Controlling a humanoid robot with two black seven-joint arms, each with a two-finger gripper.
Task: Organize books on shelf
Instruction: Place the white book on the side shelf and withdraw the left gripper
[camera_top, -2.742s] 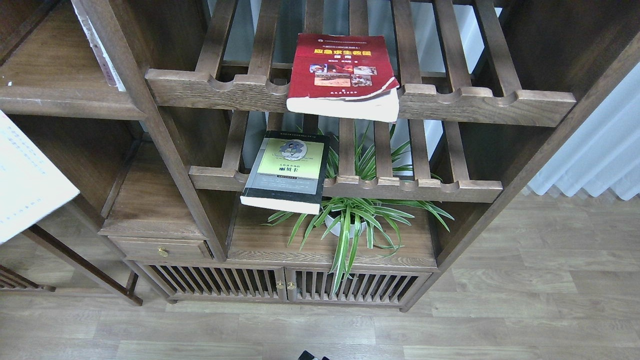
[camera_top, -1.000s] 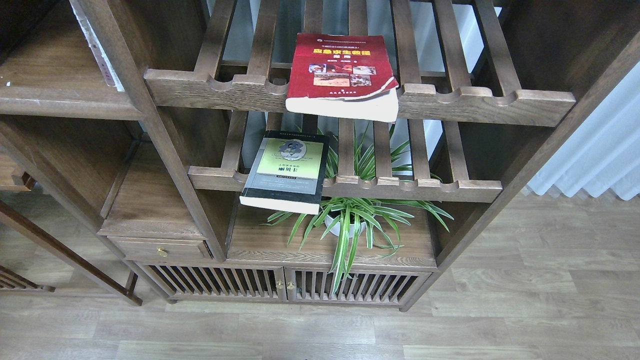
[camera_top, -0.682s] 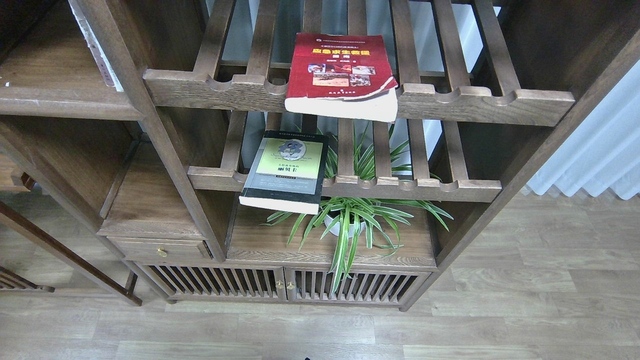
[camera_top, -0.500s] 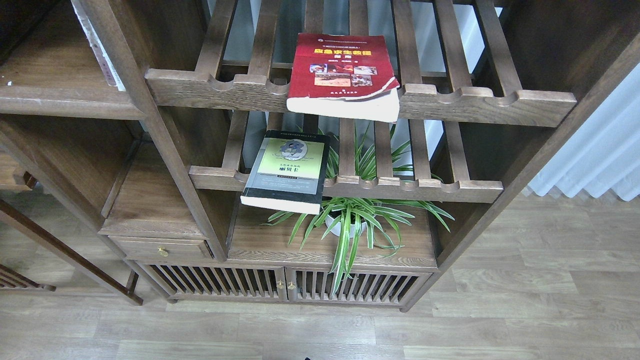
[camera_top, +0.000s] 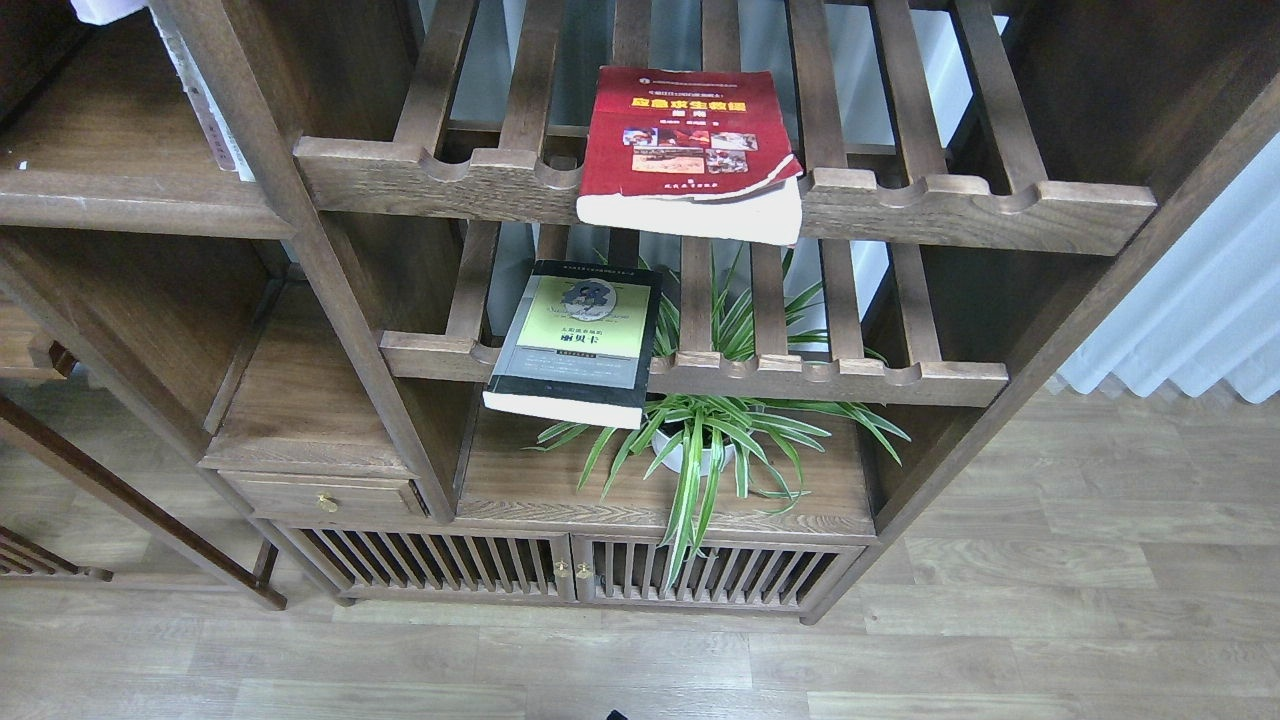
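Note:
The thick red book (camera_top: 688, 150) with photos and a yellow title lies flat on the upper slatted rack, its page edge hanging over the front rail. The black-grey book (camera_top: 578, 340) with the yellow-green panel lies flat on the lower slatted rack and also overhangs the front. A pale lavender-white corner (camera_top: 105, 9) shows at the top left edge, above the solid dark-brown shelf (camera_top: 110, 195); most of it is out of view. Neither gripper is in view.
A thin white upright strip (camera_top: 205, 100) leans against the bookcase post (camera_top: 300, 240) on the solid shelf. A spider plant in a white pot (camera_top: 700, 450) stands on the bottom board. A small drawer (camera_top: 320, 497) and slatted cabinet doors (camera_top: 560, 570) sit below. Wooden floor in front.
The large pale book at the left edge 2.7 s ago has left that spot. A pale corner has now appeared at the top left. The red and black-grey books have not moved.

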